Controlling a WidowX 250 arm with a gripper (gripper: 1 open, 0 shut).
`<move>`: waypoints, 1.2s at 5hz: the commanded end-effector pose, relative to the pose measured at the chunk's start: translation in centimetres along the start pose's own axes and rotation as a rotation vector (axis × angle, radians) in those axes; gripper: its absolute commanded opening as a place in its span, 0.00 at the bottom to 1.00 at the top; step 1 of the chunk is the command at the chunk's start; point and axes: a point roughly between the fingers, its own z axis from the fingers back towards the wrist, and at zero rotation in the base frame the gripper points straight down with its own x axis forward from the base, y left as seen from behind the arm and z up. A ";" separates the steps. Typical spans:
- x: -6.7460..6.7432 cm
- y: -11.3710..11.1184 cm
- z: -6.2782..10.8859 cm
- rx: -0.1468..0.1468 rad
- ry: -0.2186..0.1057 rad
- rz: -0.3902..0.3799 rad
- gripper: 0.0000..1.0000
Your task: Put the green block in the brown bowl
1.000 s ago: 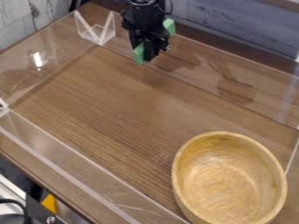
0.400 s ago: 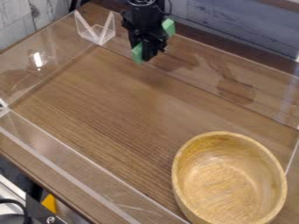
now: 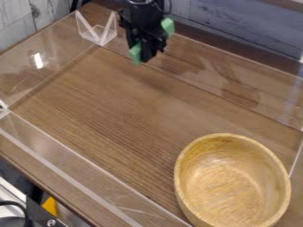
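Note:
The green block (image 3: pixel 155 40) hangs tilted between the black fingers of my gripper (image 3: pixel 144 46), which is shut on it at the far side of the table, just above the wood. Only parts of the block show past the fingers. The brown bowl (image 3: pixel 232 187) sits empty at the near right corner, well away from the gripper along a diagonal across the table.
A clear plastic wall (image 3: pixel 71 168) runs around the wooden tabletop (image 3: pixel 130 115). A small clear bracket (image 3: pixel 95 29) stands at the back left, close beside the gripper. A grey plank wall lies behind.
The gripper with the green block has risen slightly off the table and drifted a little towards the back; its grip is unchanged.

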 end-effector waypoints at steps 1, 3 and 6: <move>-1.2 -2.8 3.1 -0.008 -0.016 0.018 0.00; -4.2 -8.9 4.3 -0.064 0.058 0.035 0.00; -7.5 -20.6 6.6 -0.134 0.127 -0.013 0.00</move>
